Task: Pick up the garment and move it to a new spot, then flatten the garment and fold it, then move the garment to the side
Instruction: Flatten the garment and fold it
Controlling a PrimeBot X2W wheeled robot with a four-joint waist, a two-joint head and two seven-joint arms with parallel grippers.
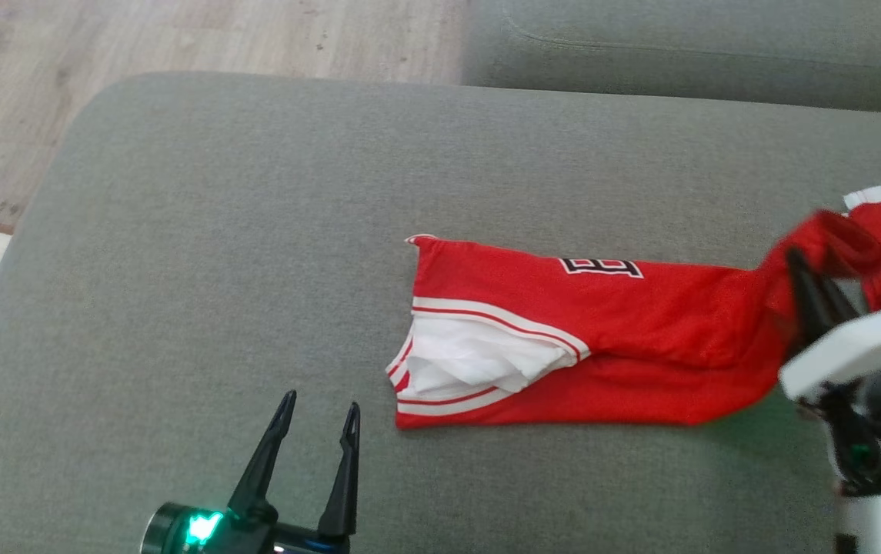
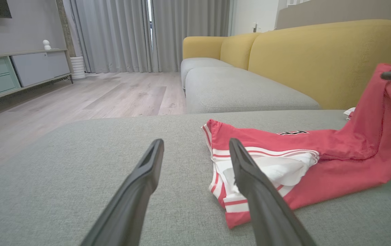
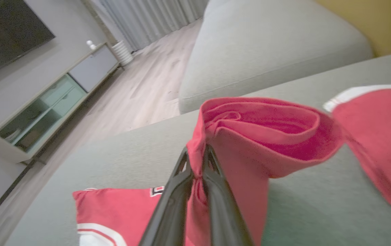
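1. Left gripper [image 1: 321, 400]: you have it above the near edge of the grey cushion [image 1: 201, 231]. Its jaws are spread wide and hold nothing, just short of the cloth.
2. Right gripper [image 3: 197, 151]: you will find it at the cushion's right side, jaws pinched on a bunched fold of the garment [image 1: 625, 331].
3. Garment: a red jersey with white-and-red trim, lying right of the cushion's centre.
   - Its left end lies flat on the cushion, white lining showing at an opening.
   - Black-and-white lettering sits at its far edge.
   - Its right end is raised off the cushion in the right jaws.
   - You can see another red part with a white edge at the cushion's far right.
4. Second grey seat [image 1: 679, 38]: beyond the cushion's far edge, with a yellow backrest [image 2: 318, 58] behind it.
5. Wood floor [image 1: 178, 38]: past the cushion's far left corner.
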